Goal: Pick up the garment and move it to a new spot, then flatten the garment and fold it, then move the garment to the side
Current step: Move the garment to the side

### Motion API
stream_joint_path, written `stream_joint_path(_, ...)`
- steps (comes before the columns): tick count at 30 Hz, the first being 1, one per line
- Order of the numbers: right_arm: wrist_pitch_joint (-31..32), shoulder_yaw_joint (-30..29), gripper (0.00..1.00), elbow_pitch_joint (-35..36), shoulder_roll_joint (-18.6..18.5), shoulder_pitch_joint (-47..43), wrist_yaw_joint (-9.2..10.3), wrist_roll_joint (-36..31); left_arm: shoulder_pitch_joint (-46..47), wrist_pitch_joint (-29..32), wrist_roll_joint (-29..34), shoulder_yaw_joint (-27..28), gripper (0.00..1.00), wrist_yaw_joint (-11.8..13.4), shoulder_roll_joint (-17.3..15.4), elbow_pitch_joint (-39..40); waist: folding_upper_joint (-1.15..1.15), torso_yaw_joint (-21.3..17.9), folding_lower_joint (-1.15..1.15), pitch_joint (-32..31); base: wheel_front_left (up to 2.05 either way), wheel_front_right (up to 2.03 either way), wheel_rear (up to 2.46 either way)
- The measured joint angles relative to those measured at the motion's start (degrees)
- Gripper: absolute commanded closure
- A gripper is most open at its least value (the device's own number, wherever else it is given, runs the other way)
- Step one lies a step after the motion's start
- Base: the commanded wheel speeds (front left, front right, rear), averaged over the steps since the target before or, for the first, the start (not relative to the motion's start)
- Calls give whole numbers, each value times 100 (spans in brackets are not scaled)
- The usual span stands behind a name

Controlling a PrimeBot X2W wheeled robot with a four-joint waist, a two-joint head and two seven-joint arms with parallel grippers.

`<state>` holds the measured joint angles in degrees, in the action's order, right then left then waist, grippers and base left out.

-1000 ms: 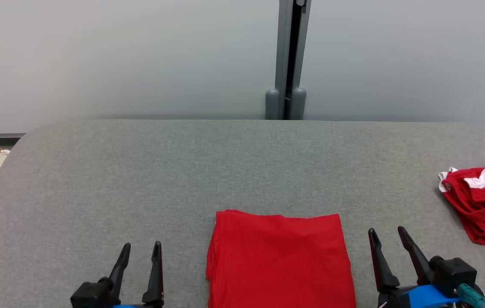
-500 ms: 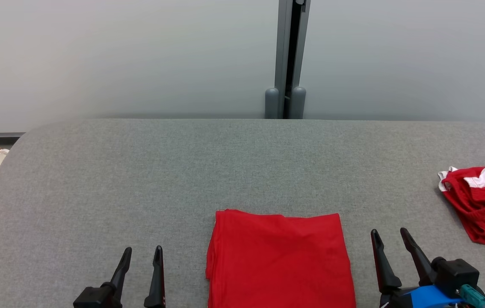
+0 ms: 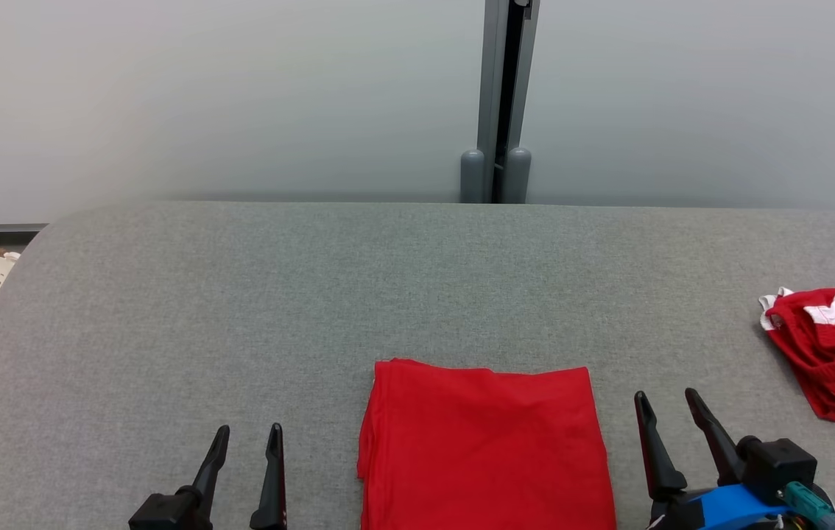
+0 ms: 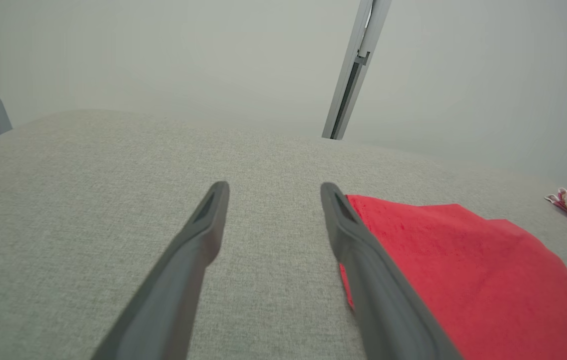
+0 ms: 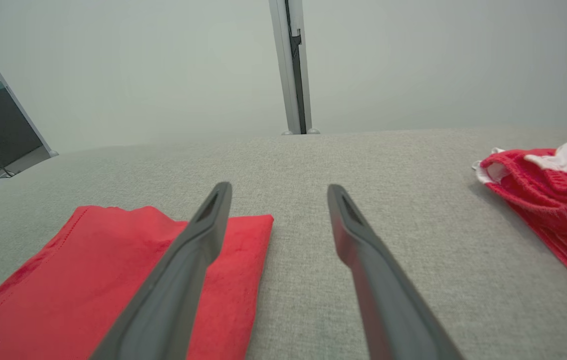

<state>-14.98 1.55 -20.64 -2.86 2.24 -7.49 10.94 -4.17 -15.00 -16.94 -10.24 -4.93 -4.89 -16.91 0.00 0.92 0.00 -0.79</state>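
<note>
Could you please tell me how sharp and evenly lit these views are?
Head view: soft, even light, folded garment sharp. Left wrist view: wide lens stretches the left claw, post leans. Right wrist view: right claw likewise stretched, table weave crisp.

Left gripper (image 3: 248, 436) low at lower left, fingers parted; right gripper (image 3: 664, 401) lower right, fingers spread, empty.

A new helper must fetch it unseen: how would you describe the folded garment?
On the grey table, look at the near edge, between the left gripper and the right gripper. The folded garment lies there, a flat, plain red rectangle. The other red garment, far right, is crumpled with white trim.
</note>
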Motion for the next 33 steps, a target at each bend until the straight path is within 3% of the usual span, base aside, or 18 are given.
stream_joint_path(6, 234, 55, 0, -266, 2, 237, 0, -59, 2, 0, 46, 52, 0, -26, 20, -19, 0, 50, 0, 0, 0, 0, 0)
stream_joint_path(14, 1905, 43, 0, -393, 4, 603, 0, -245, 2, 0, 74, 142, 0, -68, 75, -12, 0, 170, 0, 5, 0, 0, 0)
stream_joint_path(21, 2928, 26, 0, -764, 2, 647, 0, -188, 0, 0, 47, 178, 0, -109, 119, -9, 0, 401, 0, 66, 0, 0, 0)
stream_joint_path(30, 3208, 138, 2, -1258, -5, 962, 1, -76, 5, 0, 91, 209, 0, -145, 141, -2, 0, 584, 0, 291, 0, 0, 0)
stream_joint_path(31, 3215, 176, 50, -1299, -10, 1012, 1, -75, 10, 0, 94, 212, 0, -147, 142, 1, 0, 592, 0, 315, 0, 0, 0)
stream_joint_path(33, 3231, 223, 76, -1355, -14, 1116, 1, -66, 28, 0, 125, 216, 0, -160, 144, 4, 0, 587, 0, 371, 0, 0, 0)
